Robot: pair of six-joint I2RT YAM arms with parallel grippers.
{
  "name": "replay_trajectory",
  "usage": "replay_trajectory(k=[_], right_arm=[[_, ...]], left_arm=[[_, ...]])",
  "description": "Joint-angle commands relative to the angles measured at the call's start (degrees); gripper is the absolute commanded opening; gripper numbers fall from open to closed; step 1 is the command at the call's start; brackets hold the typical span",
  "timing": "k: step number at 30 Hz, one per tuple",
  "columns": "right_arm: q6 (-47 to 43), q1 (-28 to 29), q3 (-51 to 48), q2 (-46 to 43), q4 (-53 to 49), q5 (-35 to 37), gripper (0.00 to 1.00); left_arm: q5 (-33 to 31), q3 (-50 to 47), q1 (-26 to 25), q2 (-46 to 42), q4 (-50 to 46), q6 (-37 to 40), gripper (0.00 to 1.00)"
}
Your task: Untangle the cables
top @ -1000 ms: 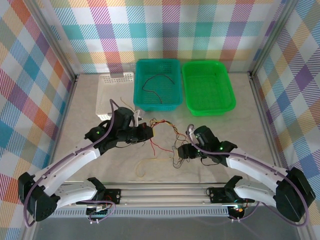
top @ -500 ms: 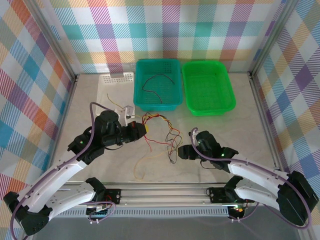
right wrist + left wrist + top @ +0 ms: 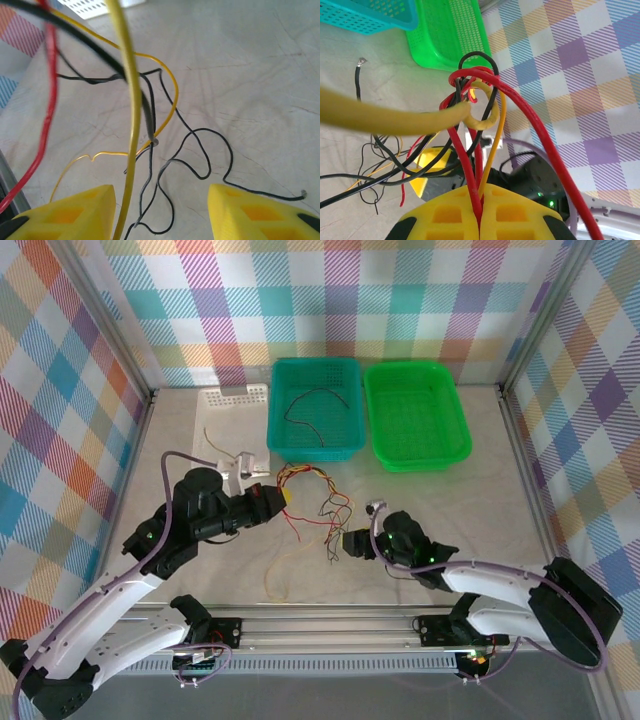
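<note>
Walls (image 3: 200, 310) on three sides have that pastel checked pattern, with pink, teal, yellow and purple squares. Silver metal posts (image 3: 118, 335) run up the corners. The tabletop (image 3: 480, 510) is pale beige, kinda scuffed and creased, with a metal rail (image 3: 330, 622) along the near edge. Lighting's soft and even.

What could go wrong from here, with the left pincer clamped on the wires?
1. The cables are knotted just beyond the shut left pincer; pulling away could tighten that knot.
2. The open right pincer has a yellow wire and thin black wires between its jaws; closing might catch several together.
</note>
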Motion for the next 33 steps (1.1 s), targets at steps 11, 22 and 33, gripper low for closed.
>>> replay_trajectory(k=[11,22,33], right_arm=[[-6.84,0.55,-2.71,-30.2,-7.6,14.25,0.5],[-4.26,-6.51,3.74,-20.97,-8.3,1.33,0.44],[-5.61,-6.52,6.71,-15.34,-5.72,-3.57,0.34]], left_arm=[[0.43,-0.36,-0.33,-1.09,-0.01,1.63,0.0],[1.51,-0.44,-0.31,-1.84,-0.95,1.55,0.0],[1.68,-0.99,-0.33,-2.56,-1.51,1.66,0.0]])
